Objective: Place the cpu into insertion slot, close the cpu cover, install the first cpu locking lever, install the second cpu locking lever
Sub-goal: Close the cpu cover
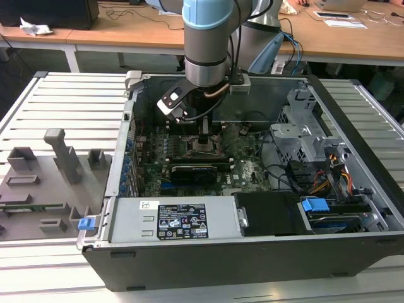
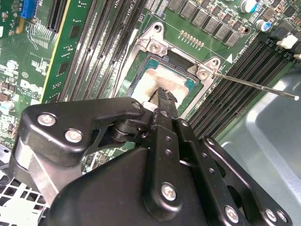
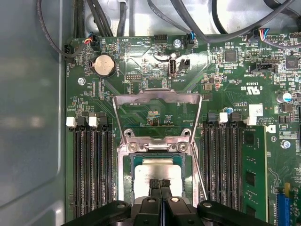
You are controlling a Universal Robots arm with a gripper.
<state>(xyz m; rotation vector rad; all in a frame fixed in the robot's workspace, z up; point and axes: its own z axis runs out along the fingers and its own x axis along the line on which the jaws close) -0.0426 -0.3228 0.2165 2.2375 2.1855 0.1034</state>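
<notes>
The gripper [image 3: 159, 182] is pinched narrow, nothing between its tips, poised right over the silver cpu [image 3: 157, 170] — that's lying flat in the insertion slot [image 3: 126, 183] on the green motherboard [image 3: 225, 94], cpu cover [image 3: 141, 99] standing open beyond it, a thin locking lever [image 2: 254, 84] sticking out unlatched — all inside the open computer case [image 1: 252, 252].

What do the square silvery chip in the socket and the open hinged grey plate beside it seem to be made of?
The square silver-grey cpu looks topped with matte metal: pale, with a dull even sheen. The open, window-framed cpu cover looks like thin stamped sheet steel, grey with bent edges; which alloy is unclear.
</notes>
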